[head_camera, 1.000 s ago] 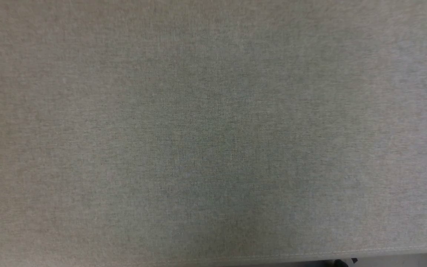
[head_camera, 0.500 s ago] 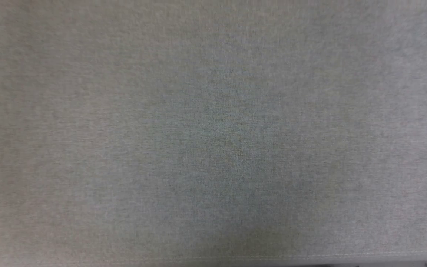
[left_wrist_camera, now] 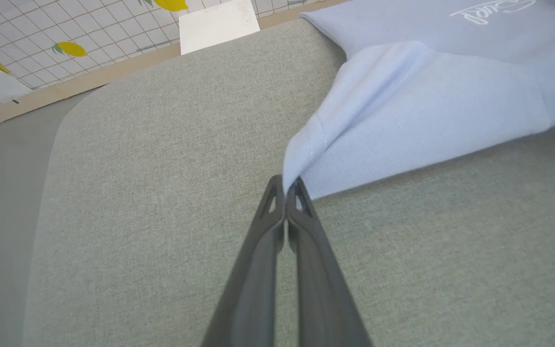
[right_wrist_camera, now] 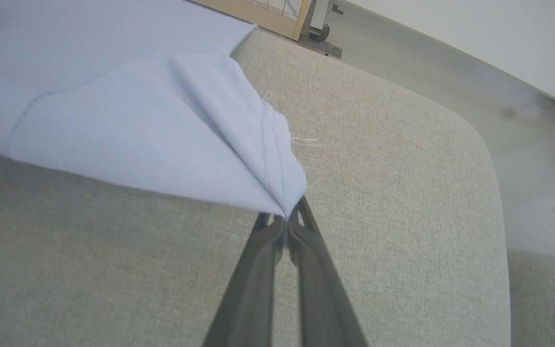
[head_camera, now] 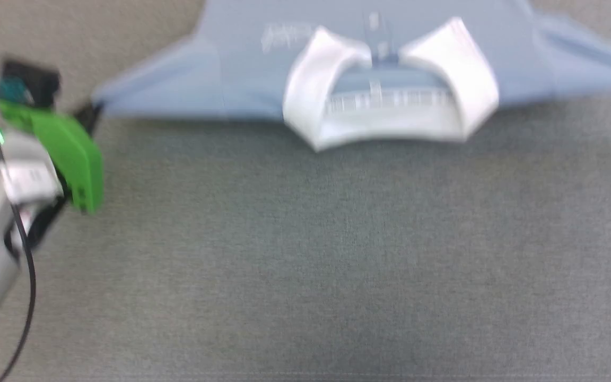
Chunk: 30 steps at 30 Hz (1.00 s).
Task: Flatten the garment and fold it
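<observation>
Across the far part of a grey woven pad (head_camera: 305,254) stretches the garment (head_camera: 242,69), a light blue short-sleeved shirt. Its white collar (head_camera: 311,90) faces the pad's near edge and its sleeves reach toward the pad's two sides. The head view is blurred.

The left gripper (left_wrist_camera: 285,185) is clenched on the tip of one sleeve (left_wrist_camera: 335,144), and the right gripper (right_wrist_camera: 287,217) is clenched on the tip of the other sleeve (right_wrist_camera: 239,159), both low over the pad.

The knit looks thin, light and limp. It will likely sag and crease between the two holds and drag on the pad's rough weave rather than slide. It is not fragile. The stitched sleeve hems and the shoulder seams seem the firmest places to pinch.

Beyond the pad's rounded corner on the left side are a wooden strip (left_wrist_camera: 113,72), a white board (left_wrist_camera: 217,24) and a gridded mat with yellow lemons (left_wrist_camera: 27,33). Past the pad's right side are pale floor (right_wrist_camera: 451,82), a caster (right_wrist_camera: 319,33) and a white table (right_wrist_camera: 475,29).
</observation>
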Available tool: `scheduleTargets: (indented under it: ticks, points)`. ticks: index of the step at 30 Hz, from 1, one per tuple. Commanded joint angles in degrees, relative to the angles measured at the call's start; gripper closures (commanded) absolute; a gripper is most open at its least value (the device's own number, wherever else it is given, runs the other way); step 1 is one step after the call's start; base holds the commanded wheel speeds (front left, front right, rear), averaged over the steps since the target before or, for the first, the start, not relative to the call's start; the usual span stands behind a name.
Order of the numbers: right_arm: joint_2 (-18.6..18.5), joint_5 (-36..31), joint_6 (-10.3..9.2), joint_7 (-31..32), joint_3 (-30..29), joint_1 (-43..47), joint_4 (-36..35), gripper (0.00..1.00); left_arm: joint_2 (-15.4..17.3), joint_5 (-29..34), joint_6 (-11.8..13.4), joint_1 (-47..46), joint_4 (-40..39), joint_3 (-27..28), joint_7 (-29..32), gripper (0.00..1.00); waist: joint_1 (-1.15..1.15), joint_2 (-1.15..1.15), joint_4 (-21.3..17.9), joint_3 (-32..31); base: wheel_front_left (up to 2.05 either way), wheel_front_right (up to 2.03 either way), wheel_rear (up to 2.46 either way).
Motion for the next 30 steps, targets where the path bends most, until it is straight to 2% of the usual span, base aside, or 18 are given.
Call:
scheduleTargets:
  ticks: [1, 13, 18, 20, 24, 30]
  points:
    - [-1.9, 0.7, -0.14, 0.8, 0.0, 2.7, -0.6, 1.0, 2.2, -0.3, 1.0, 2.6, -0.8, -0.4, 0.6, 1.0, 0.01, 0.0, 1.1, -4.8, 0.0, 0.0, 0.0]
    - [-9.5, 5.0, -0.14, 8.2, -1.3, 23.7, -12.4, 1.0, 9.4, -2.4, 1.8, 17.9, -11.6, -6.0, 4.0, 1.0, 0.01, 0.0, 1.0, -11.5, 0.0, 0.0, 0.0]
    - [-12.0, 6.3, -0.14, 13.2, -3.5, 32.1, -18.0, 1.0, 12.1, -4.1, 3.3, 23.3, -16.3, -7.7, 5.6, 1.0, 0.01, 0.0, 0.9, -13.0, 0.0, 0.0, 0.0]
    - [-12.8, 7.7, -0.14, 17.0, -6.2, 37.4, -19.8, 1.0, 13.0, -6.2, 4.2, 26.5, -19.0, -8.6, 6.9, 1.0, 0.01, 0.0, 0.9, -13.3, 0.0, 0.0, 0.0]
    - [-12.1, 6.6, -0.14, 20.5, -10.3, 43.2, -21.7, 1.0, 13.1, -7.7, 5.5, 29.2, -20.7, -9.5, 7.2, 1.0, 0.01, 0.0, 1.0, -13.1, 0.0, 0.0, 0.0]
    - [-8.6, 2.9, -0.14, 23.2, -17.2, 47.8, -24.7, 1.0, 10.8, -7.3, 6.3, 29.8, -22.1, -10.3, 6.6, 1.0, 0.01, 0.0, 1.6, -11.6, 0.0, 0.0, 0.0]
